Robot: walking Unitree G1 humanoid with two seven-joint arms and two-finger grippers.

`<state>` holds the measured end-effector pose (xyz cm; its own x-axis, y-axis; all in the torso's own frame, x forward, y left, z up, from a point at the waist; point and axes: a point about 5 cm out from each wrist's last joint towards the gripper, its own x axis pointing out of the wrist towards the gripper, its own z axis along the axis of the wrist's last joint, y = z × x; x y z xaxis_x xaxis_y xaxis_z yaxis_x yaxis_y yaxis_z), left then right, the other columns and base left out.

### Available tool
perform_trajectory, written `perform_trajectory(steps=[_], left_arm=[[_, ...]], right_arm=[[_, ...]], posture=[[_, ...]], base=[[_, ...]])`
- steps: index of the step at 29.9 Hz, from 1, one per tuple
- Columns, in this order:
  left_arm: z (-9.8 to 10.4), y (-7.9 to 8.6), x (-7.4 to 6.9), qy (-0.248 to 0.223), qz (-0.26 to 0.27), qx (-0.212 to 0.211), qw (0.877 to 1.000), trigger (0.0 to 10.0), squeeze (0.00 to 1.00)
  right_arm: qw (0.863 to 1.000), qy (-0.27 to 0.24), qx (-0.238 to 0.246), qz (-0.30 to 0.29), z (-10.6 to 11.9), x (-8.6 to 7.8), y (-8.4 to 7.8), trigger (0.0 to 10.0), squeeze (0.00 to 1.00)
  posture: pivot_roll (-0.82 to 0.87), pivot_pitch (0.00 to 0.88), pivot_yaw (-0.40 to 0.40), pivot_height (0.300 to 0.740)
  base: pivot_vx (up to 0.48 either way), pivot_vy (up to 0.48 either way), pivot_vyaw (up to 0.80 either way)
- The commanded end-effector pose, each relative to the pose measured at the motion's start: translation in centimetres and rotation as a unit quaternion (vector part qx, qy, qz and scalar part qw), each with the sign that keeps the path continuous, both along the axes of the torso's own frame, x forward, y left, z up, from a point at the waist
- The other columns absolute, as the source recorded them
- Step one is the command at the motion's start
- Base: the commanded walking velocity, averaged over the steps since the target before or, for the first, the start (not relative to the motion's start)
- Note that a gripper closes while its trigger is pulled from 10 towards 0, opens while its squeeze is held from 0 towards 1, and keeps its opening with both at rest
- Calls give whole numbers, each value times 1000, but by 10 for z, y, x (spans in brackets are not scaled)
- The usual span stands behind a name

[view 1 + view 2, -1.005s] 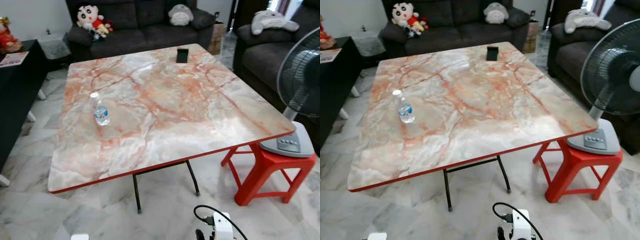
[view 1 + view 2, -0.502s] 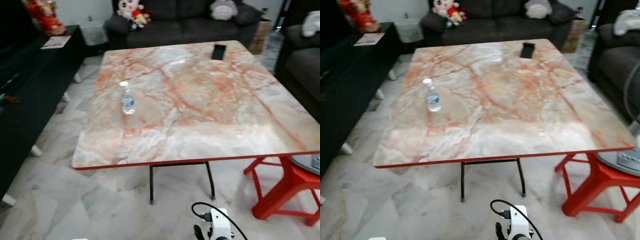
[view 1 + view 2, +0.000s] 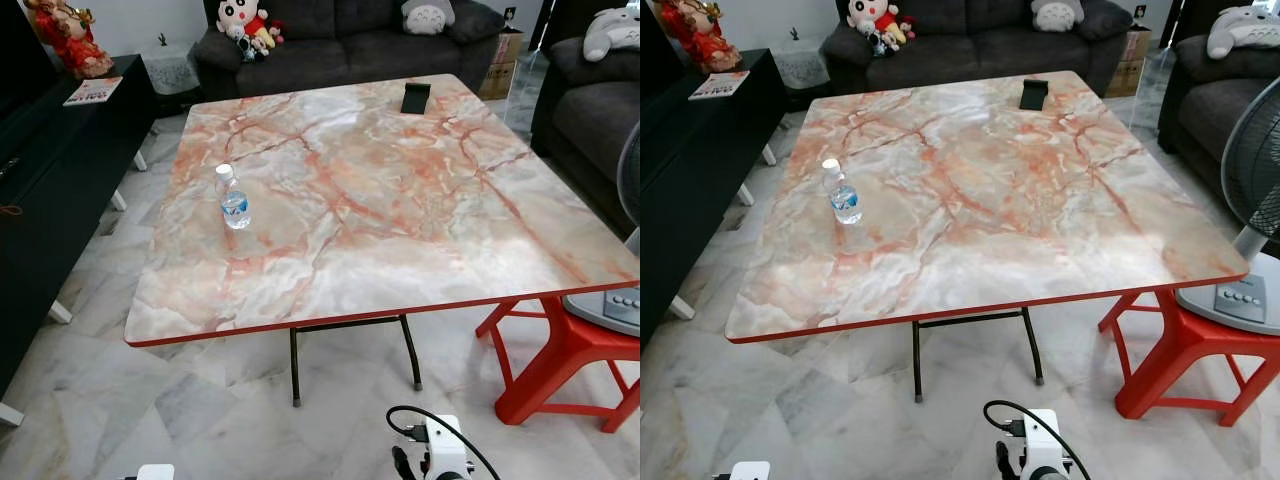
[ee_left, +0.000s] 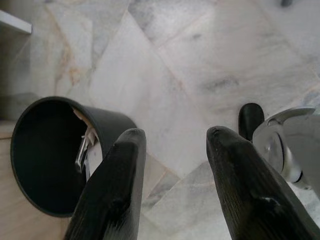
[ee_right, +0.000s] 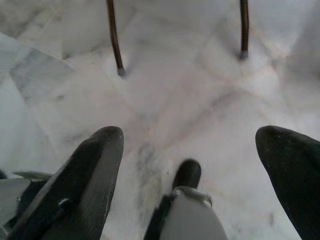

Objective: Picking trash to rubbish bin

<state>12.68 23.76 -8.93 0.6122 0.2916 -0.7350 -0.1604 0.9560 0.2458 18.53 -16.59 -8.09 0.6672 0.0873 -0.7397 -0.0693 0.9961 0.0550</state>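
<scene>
Living room, marble-pattern table: one small clear plastic bottle, white cap, blue label, upright near its left edge, not yet picked up. Black rubbish bin on the floor by the left gripper. Left gripper and right gripper hang low, fingers apart, empty; whole task remains.
</scene>
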Motion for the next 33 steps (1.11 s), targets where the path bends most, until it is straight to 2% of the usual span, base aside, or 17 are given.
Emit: perform_trajectory(steps=[1,3,8,11,12,13,14,19,21,23,24,26,28,29,30,32,33], left_arm=[[9,18,0,-41,24,31,998,10000,0],[23,34,0,-118,63,51,990,10000,0],[32,37,-1,-169,66,59,982,10000,0],[45,34,2,-222,51,70,971,10000,0],[63,27,7,-276,33,82,957,10000,0],[71,24,9,-295,26,86,951,10000,0],[92,18,13,-333,20,97,938,10000,0],[139,7,14,-401,0,119,908,10000,0],[148,5,16,-417,-6,127,900,10000,0],[170,2,29,-447,-21,138,884,10000,0],[170,2,29,-447,-21,138,884,10000,0],[195,-5,56,-485,-27,137,863,10000,0],[200,-6,60,-489,-27,136,861,10000,0],[211,-15,89,-507,-36,127,852,10000,0],[211,-15,89,-507,-36,127,852,10000,0],[217,-27,109,-521,-49,97,846,10000,0],[217,-27,109,-521,-49,97,846,10000,0]], right_arm=[[998,-61,-2,24,13,17,1,10000,0],[992,-121,-10,32,25,27,-9,10000,0],[983,-177,-12,44,35,30,-13,10000,0],[975,-216,-11,45,45,32,-13,10000,0],[966,-253,-15,46,56,35,-14,10000,0],[963,-266,-17,47,60,36,-15,10000,0],[951,-303,-30,56,74,38,-17,10000,0],[927,-367,-44,70,110,35,-22,10000,0],[922,-379,-43,67,119,35,-23,10000,0],[911,-406,-44,61,138,42,-20,10000,0],[911,-406,-44,61,138,42,-20,10000,0],[895,-442,-33,49,162,60,-13,10000,0],[893,-447,-31,47,166,64,-11,10000,0],[878,-472,-34,72,182,91,1,10000,0],[878,-472,-34,72,182,91,1,10000,0],[874,-482,-17,61,194,111,7,10000,0],[874,-482,-17,61,194,111,7,10000,0]], posture=[[97,45,52,740],[93,56,47,740],[99,84,39,740],[103,96,34,740],[104,99,31,740],[104,99,31,740],[107,107,29,740],[101,123,26,740],[99,128,23,740],[99,128,23,740],[99,128,23,740],[92,115,24,740],[86,105,30,740],[82,99,31,740],[82,99,31,740],[75,79,39,740],[75,79,39,740]], base=[[0,0,0],[0,0,0],[0,0,0],[0,0,0],[0,0,0],[0,0,0],[0,0,0],[0,0,0],[0,0,0],[0,0,0],[0,0,0],[0,0,0],[0,0,0],[0,0,0],[0,0,0],[0,0,0],[0,0,0]])
